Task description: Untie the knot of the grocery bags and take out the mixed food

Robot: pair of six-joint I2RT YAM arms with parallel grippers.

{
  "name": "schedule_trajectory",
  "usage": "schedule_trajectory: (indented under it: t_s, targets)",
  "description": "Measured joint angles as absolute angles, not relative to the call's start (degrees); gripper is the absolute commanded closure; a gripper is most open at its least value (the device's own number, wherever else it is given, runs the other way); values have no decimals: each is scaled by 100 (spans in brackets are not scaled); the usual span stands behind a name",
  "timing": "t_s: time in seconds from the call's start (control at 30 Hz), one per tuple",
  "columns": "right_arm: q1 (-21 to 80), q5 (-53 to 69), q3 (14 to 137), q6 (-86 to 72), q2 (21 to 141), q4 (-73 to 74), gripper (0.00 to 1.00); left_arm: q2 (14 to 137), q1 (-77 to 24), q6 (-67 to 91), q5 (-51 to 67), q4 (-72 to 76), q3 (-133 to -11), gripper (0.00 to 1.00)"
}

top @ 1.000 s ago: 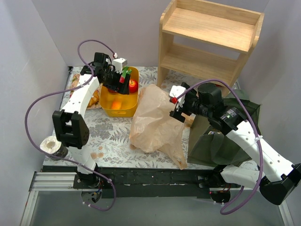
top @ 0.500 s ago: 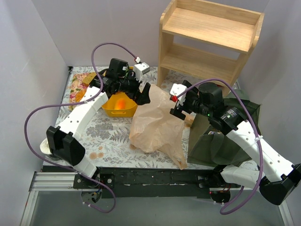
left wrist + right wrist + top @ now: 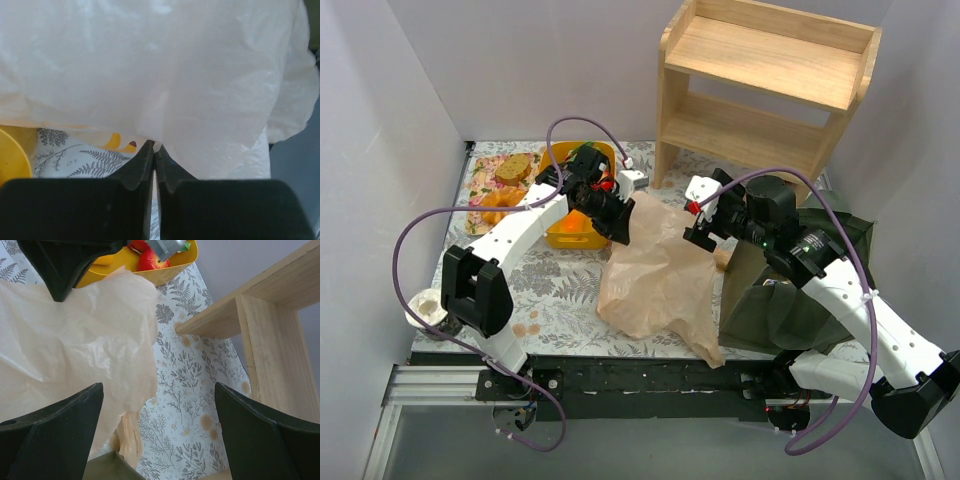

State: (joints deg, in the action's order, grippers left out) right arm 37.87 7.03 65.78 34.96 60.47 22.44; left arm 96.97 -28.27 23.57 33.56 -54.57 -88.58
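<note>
The tan plastic bag (image 3: 655,270) lies slack and crumpled on the patterned table; the knot is hidden among its folds. My left gripper (image 3: 623,225) is at the bag's upper left edge. In the left wrist view its jaws (image 3: 154,150) are shut, with a thin fold of the bag (image 3: 175,75) pinched at their tips. My right gripper (image 3: 700,228) hangs open over the bag's right side, nothing between its fingers (image 3: 159,390). Some mixed food lies in a yellow bin (image 3: 565,238): a red apple-like piece (image 3: 150,260) and an orange piece (image 3: 576,218). A bread slice (image 3: 512,167) lies at the far left.
A wooden shelf (image 3: 760,90) stands at the back right, its leg close to the bag. A dark green tote (image 3: 790,300) sits under my right arm against the bag's right side. A bunched strip of the bag (image 3: 125,435) hangs by the tote.
My left arm swung from over the yellow bin to the bag's upper left edge and its jaws closed there. The bag's top shifted slightly. The right arm stayed put.
</note>
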Motion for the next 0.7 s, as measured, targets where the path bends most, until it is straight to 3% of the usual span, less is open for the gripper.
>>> schedule_trajectory:
  t_s: [0.27,0.4,0.7]
  targets:
    - [3785,705,6372,3614,5992,2215,2,9288,-2825,777,2899,-6372,-7776,100]
    - [3785,729,6287,3627,5992,2191,2,8289,-2738,27,1691,-6611,-6665,100]
    - [3785,768,6287,3621,5994,2093,2,6790,-2025,-902,-799,-6379,-5568,100]
